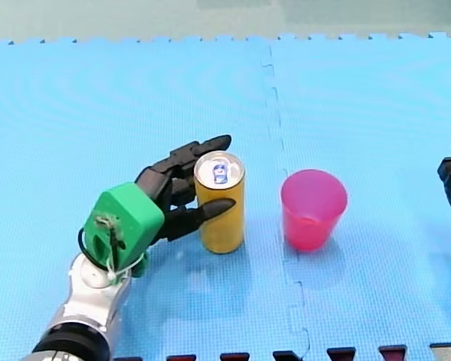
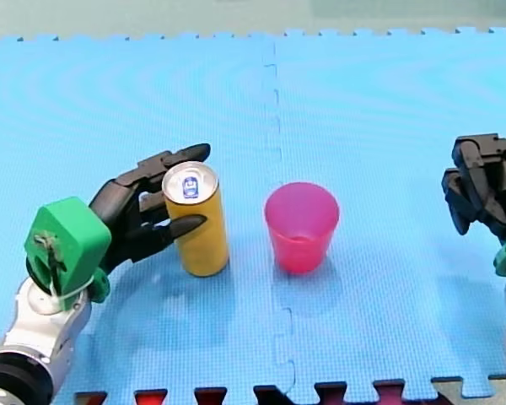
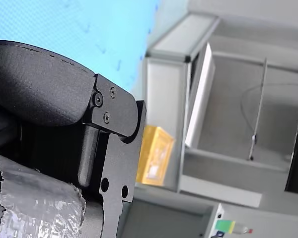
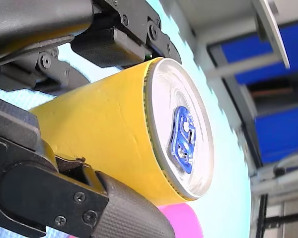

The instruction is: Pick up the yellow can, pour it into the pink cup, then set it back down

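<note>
Blue foam mat [image 1: 98, 98], in interlocking tiles, covers the work surface.

Can [image 1: 221, 207]: yellow, upright, base on the mat, left of centre. The silver lid faces up and carries a blue tab [image 4: 185, 136].

Cup [image 1: 313, 209]: pink, upright, mouth open upward. It stands on the mat near the can, on the can's right, and is apart from it. A seam in the mat runs between the two.

Left hand [image 1: 169, 197]: comes in from the lower left and is closing around the can. The upper fingers [image 1: 209, 144] wrap behind the can near its rim. The thumb [image 1: 207, 213] lies across the near side of the can body. The second wrist view shows black fingers [image 4: 124, 39] on opposite sides of the yellow wall, with an edge of the cup beyond. A green housing [image 1: 124, 226] sits at the wrist.

Right hand [image 2: 482, 187]: at the right edge of the mat, well apart from the cup. Its fingers are curled in and hold nothing.

The first wrist view shows a black hand part wrapped in grey tape, with a metal frame [image 3: 164, 119] beyond the mat's edge.
</note>
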`<state>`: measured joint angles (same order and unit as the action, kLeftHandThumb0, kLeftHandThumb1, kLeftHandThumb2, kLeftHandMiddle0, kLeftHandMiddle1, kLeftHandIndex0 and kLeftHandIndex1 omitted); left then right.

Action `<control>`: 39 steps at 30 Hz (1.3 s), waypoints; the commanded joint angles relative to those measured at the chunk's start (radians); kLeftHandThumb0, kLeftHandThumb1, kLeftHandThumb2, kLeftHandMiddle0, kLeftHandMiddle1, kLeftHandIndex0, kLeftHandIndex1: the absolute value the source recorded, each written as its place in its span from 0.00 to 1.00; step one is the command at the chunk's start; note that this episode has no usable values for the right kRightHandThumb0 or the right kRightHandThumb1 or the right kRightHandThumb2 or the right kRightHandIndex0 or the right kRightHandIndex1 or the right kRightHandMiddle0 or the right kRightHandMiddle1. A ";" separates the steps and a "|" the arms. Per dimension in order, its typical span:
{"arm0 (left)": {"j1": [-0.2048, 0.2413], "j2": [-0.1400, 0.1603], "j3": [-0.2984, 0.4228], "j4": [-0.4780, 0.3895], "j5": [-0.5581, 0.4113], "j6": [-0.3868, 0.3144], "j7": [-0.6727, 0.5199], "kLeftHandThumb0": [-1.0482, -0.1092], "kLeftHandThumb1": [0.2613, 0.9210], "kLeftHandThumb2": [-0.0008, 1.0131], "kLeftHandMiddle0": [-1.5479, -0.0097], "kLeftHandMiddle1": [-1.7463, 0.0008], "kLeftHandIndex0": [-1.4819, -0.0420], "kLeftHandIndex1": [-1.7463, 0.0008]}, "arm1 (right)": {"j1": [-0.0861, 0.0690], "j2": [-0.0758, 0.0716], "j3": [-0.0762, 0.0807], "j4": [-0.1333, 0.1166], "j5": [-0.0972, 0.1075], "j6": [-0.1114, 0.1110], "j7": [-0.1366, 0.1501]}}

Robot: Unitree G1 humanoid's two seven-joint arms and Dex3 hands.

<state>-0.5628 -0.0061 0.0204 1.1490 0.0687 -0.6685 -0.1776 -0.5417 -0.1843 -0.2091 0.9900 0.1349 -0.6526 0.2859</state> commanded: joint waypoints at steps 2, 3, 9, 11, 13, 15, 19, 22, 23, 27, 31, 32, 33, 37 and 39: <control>0.013 0.001 -0.014 -0.025 0.040 0.026 0.110 0.58 0.73 0.00 0.37 0.96 0.43 0.98 | 0.004 -0.007 -0.002 -0.004 0.004 -0.011 0.005; 0.014 0.001 -0.018 -0.029 0.046 0.030 0.128 0.60 0.73 0.00 0.36 0.96 0.43 0.98 | 0.003 -0.007 -0.002 -0.004 0.004 -0.012 0.006; 0.022 0.001 -0.036 -0.037 0.078 0.038 0.214 0.66 0.71 0.00 0.30 0.96 0.40 0.99 | 0.002 -0.004 -0.003 0.002 0.005 -0.027 0.010; 0.023 0.002 -0.041 -0.039 0.082 0.043 0.224 0.66 0.72 0.00 0.30 0.96 0.40 0.99 | 0.001 -0.002 -0.003 0.004 0.005 -0.031 0.010; 0.023 0.004 -0.046 -0.040 0.088 0.051 0.235 0.67 0.72 0.00 0.29 0.96 0.39 0.99 | 0.002 -0.002 -0.003 0.003 0.006 -0.033 0.011; 0.022 0.007 -0.052 -0.042 0.093 0.058 0.243 0.68 0.72 0.00 0.29 0.97 0.37 0.99 | 0.002 -0.002 -0.003 0.002 0.007 -0.034 0.012; 0.020 0.015 -0.067 -0.039 0.104 0.063 0.249 0.71 0.72 0.00 0.27 0.97 0.34 0.98 | 0.002 -0.002 -0.004 0.003 0.008 -0.038 0.014; 0.020 0.020 -0.074 -0.037 0.108 0.064 0.252 0.72 0.72 0.00 0.25 0.96 0.33 0.98 | 0.001 -0.001 -0.004 0.006 0.010 -0.041 0.017; 0.020 0.021 -0.075 -0.037 0.108 0.064 0.252 0.73 0.73 0.00 0.24 0.96 0.32 0.98 | 0.001 -0.001 -0.004 0.006 0.011 -0.043 0.018; 0.023 0.021 -0.076 -0.041 0.104 0.061 0.257 0.73 0.73 0.00 0.22 0.96 0.30 0.98 | 0.003 -0.002 -0.006 0.007 0.014 -0.046 0.024; 0.025 0.018 -0.072 -0.049 0.099 0.064 0.265 0.72 0.73 0.00 0.19 0.95 0.27 0.98 | 0.000 -0.003 -0.007 0.013 0.016 -0.047 0.028; 0.025 0.018 -0.072 -0.051 0.098 0.065 0.266 0.72 0.73 0.00 0.18 0.96 0.27 0.98 | -0.001 -0.004 -0.007 0.015 0.016 -0.047 0.029; 0.025 0.018 -0.071 -0.053 0.096 0.067 0.267 0.71 0.73 0.00 0.18 0.96 0.26 0.98 | -0.003 -0.004 -0.008 0.018 0.016 -0.048 0.030; 0.024 0.018 -0.066 -0.063 0.086 0.078 0.262 0.70 0.73 0.00 0.18 0.96 0.26 0.99 | -0.011 -0.004 -0.009 0.029 0.015 -0.048 0.030; 0.025 0.019 -0.063 -0.075 0.078 0.091 0.253 0.70 0.73 0.00 0.17 0.97 0.26 0.99 | -0.016 -0.003 -0.008 0.034 0.013 -0.048 0.029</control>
<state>-0.5459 0.0062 -0.0454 1.0769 0.1477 -0.5956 0.0793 -0.5490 -0.1836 -0.2148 1.0190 0.1460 -0.6966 0.3159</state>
